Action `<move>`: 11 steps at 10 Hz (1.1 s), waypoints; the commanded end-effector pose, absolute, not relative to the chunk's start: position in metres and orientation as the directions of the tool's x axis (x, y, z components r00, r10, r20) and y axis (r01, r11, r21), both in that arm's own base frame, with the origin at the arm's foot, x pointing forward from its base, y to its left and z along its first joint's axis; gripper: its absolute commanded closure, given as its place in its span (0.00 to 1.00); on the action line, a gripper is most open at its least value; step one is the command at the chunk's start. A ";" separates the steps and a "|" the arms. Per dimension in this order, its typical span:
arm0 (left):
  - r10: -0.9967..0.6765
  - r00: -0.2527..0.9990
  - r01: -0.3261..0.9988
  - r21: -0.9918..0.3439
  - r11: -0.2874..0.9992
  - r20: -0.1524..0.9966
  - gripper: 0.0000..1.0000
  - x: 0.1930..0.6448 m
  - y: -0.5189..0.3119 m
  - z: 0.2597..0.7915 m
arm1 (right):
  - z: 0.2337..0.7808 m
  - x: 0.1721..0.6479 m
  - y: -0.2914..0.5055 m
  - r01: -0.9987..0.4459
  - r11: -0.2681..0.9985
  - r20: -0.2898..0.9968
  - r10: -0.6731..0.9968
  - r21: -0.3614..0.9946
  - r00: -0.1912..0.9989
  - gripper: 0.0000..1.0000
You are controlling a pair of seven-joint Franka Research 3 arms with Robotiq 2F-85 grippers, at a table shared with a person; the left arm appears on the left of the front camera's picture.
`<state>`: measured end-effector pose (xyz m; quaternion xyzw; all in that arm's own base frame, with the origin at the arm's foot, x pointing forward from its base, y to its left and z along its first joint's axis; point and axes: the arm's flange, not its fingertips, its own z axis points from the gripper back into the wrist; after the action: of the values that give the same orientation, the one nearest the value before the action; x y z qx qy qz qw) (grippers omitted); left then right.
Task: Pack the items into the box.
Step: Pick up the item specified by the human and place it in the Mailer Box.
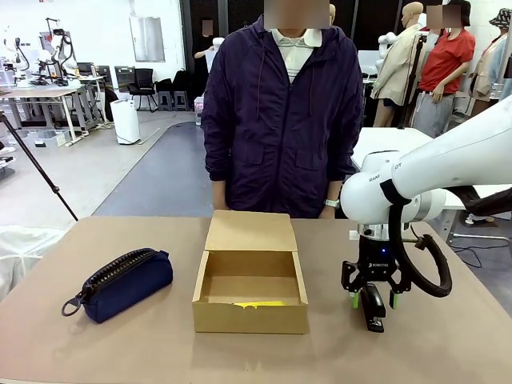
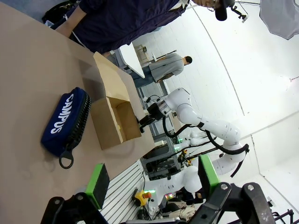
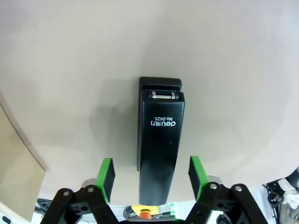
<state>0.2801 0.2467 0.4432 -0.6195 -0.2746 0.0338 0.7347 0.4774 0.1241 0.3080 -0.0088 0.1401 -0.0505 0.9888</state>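
Two sets of jaws work this worktop (image 1: 448, 348). The left jaws hang spread with nothing between their green pads (image 2: 99, 183). The navy zipped pouch (image 1: 120, 284) lies ahead of them and is still to be packed. Well to the left of the right jaws sits the tan cardboard box (image 1: 250, 318), its flap lid folded back toward the person. The yellow pen-like tool (image 1: 260, 304) already lies inside, along the near wall. The black stapler (image 3: 159, 140) lies flat on the worktop directly between the right jaws. These stand spread, one pad on each long side, and neither seems to touch it yet.

The pads straddle the stapler toward one end rather than its middle, so it may tip when raised. A good grasp probably closes squarely and evenly on both flanks. The lift should go straight up, high enough to clear the box wall. The stapler then goes down beside the yellow tool, not on it.
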 end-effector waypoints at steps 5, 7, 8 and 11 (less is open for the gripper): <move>0.387 0.846 0.299 -0.928 0.223 0.366 0.00 0.278 0.247 0.444 | 0.313 0.477 0.125 0.118 0.993 -0.286 -0.109 0.014 0.952 1.00; 0.387 0.846 0.299 -0.928 0.223 0.366 0.00 0.278 0.247 0.444 | 0.315 0.476 0.124 0.110 0.994 -0.273 -0.103 0.012 0.956 1.00; 0.387 0.846 0.299 -0.928 0.223 0.366 0.00 0.278 0.247 0.444 | 0.316 0.476 0.125 0.107 0.994 -0.276 -0.100 0.011 0.956 1.00; 0.387 0.846 0.299 -0.928 0.223 0.366 0.00 0.278 0.247 0.444 | 0.347 0.478 0.117 0.056 0.998 -0.219 -0.049 0.022 0.974 1.00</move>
<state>0.2801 0.2467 0.4432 -0.6195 -0.2745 0.0338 0.7346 0.4784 0.1233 0.3212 0.0076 0.1302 -0.0467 0.9904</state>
